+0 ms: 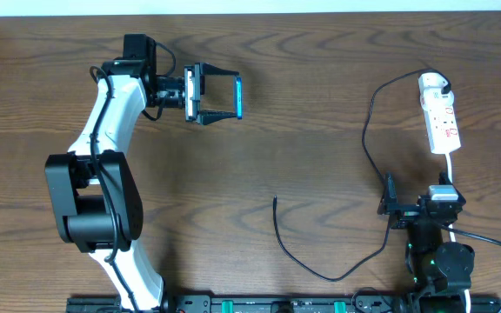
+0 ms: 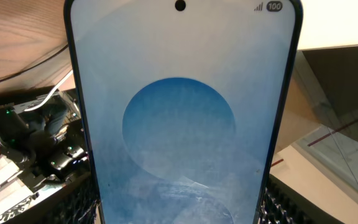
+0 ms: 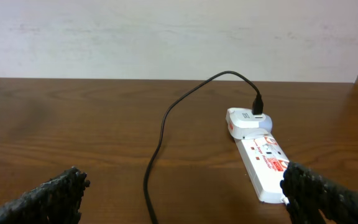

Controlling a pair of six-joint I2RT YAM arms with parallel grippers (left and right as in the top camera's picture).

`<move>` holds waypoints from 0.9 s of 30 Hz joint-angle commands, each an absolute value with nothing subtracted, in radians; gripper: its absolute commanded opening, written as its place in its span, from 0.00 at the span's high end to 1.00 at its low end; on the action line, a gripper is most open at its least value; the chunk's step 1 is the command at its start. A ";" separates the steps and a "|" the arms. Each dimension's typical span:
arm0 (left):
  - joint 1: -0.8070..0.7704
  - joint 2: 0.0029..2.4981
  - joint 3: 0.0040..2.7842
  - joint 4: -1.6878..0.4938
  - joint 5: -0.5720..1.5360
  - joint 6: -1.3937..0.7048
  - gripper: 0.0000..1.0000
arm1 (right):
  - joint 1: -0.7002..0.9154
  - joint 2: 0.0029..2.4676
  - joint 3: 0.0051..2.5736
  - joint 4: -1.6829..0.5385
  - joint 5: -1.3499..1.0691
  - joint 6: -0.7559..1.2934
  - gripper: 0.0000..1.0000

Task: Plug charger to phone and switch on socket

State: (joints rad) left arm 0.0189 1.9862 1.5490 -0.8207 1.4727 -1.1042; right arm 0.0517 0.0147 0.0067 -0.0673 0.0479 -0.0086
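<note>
Task looked barely begun. Left gripper (image 1: pixel 233 96) gripped the phone (image 1: pixel 239 96) on edge, toward the table's back left, screen lit blue. The charger (image 1: pixel 320 271) plug lay loose mid-table, unconnected, its adapter (image 1: pixel 433 84) in the socket (image 1: pixel 443 122) at far right. Right gripper (image 1: pixel 420 205) sat wide open and empty near the socket. Switch state could not be told. Dark wood-grain table (image 1: pixel 320 52); pale wall (image 3: pixel 166 31) behind.
</note>
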 commanded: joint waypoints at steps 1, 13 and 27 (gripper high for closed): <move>0.022 1.954 1.570 -0.820 1.535 -1.120 0.93 | 0.060 0.013 0.006 -0.072 0.046 -0.016 0.01; 0.022 1.954 1.570 -0.820 1.533 -1.119 0.93 | 0.060 0.013 0.006 -0.072 0.046 -0.016 0.01; 0.022 1.954 1.570 -0.820 1.525 -1.074 0.93 | 0.060 0.013 0.006 -0.072 0.046 -0.016 0.01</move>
